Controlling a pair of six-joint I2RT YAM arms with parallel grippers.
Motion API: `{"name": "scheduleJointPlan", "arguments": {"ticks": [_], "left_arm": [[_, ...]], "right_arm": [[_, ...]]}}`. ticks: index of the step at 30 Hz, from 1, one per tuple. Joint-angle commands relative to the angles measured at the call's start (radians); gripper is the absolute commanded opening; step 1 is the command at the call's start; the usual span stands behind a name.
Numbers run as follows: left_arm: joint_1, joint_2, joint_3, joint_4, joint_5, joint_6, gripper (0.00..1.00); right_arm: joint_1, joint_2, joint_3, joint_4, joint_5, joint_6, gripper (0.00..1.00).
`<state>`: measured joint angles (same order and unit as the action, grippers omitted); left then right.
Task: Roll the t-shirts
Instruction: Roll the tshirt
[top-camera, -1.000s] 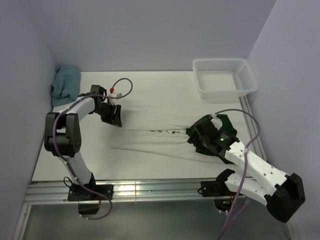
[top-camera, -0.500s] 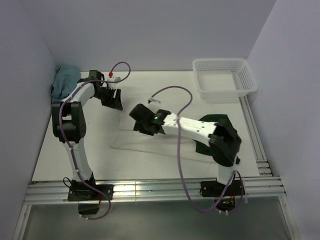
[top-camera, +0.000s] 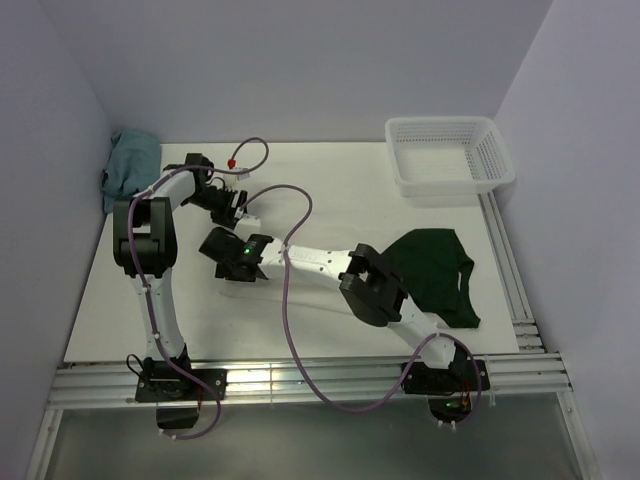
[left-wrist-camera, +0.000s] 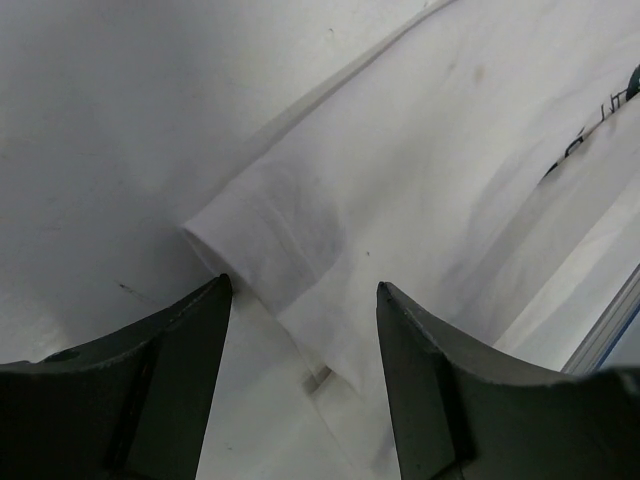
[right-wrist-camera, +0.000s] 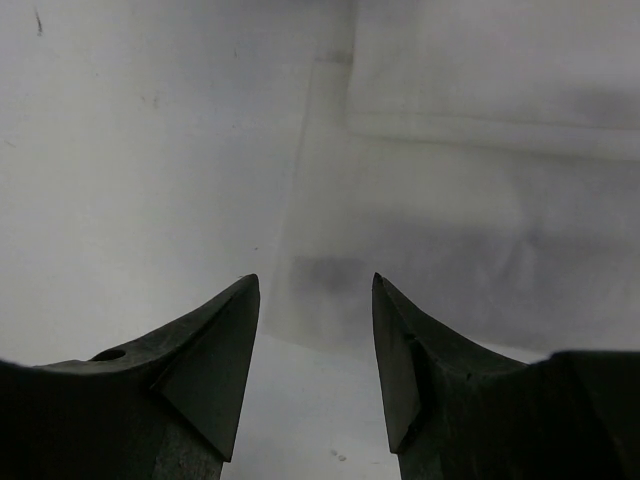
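A cream-white t-shirt (top-camera: 325, 215) lies flat across the table, its dark green part (top-camera: 430, 272) at the right. My left gripper (top-camera: 238, 208) is open over the shirt's far-left corner. In the left wrist view (left-wrist-camera: 305, 284) a folded corner of the shirt (left-wrist-camera: 275, 225) lies between the jaws, not gripped. My right gripper (top-camera: 222, 264) has reached across to the left and is open low over the shirt's near-left edge. In the right wrist view (right-wrist-camera: 314, 278) the shirt edge (right-wrist-camera: 450, 240) lies just ahead of the open jaws.
A white mesh basket (top-camera: 450, 155) stands at the back right. A teal-blue cloth (top-camera: 130, 165) is bunched at the back left by the wall. The right arm's long link (top-camera: 320, 262) stretches over the middle of the table. Metal rails (top-camera: 300, 380) run along the near edge.
My right arm swung from the green sleeve on the right across to the shirt's left end. My left gripper shifted slightly back. The shirt's folded body has not visibly changed shape.
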<state>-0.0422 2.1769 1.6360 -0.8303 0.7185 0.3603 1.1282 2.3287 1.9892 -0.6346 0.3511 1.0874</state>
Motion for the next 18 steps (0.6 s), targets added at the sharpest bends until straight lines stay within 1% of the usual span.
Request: {"name": "scheduleJointPlan", "arguments": {"ticks": [1, 3, 7, 11, 16, 18], "left_arm": [[-0.004, -0.016, -0.018, 0.004, 0.064, 0.040, 0.65], [-0.004, -0.008, -0.025, 0.008, 0.071, 0.034, 0.65], [-0.004, -0.015, -0.051, 0.042, 0.070, 0.019, 0.64], [-0.004, -0.014, -0.065, 0.059, 0.068, 0.003, 0.62], [-0.004, -0.025, -0.096, 0.100, 0.052, -0.040, 0.56], [-0.004, -0.031, -0.107, 0.123, 0.039, -0.064, 0.51]], "right_arm": [[0.005, 0.027, 0.062, -0.019, 0.022, 0.002, 0.56], [0.013, 0.049, 0.072, -0.019, 0.014, 0.000, 0.56], [0.030, 0.103, 0.167, -0.104, 0.029, -0.004, 0.57], [0.038, 0.149, 0.200, -0.161, 0.035, 0.008, 0.57], [0.056, 0.169, 0.209, -0.223, 0.042, 0.019, 0.58], [0.059, 0.179, 0.209, -0.235, 0.035, 0.017, 0.58]]}}
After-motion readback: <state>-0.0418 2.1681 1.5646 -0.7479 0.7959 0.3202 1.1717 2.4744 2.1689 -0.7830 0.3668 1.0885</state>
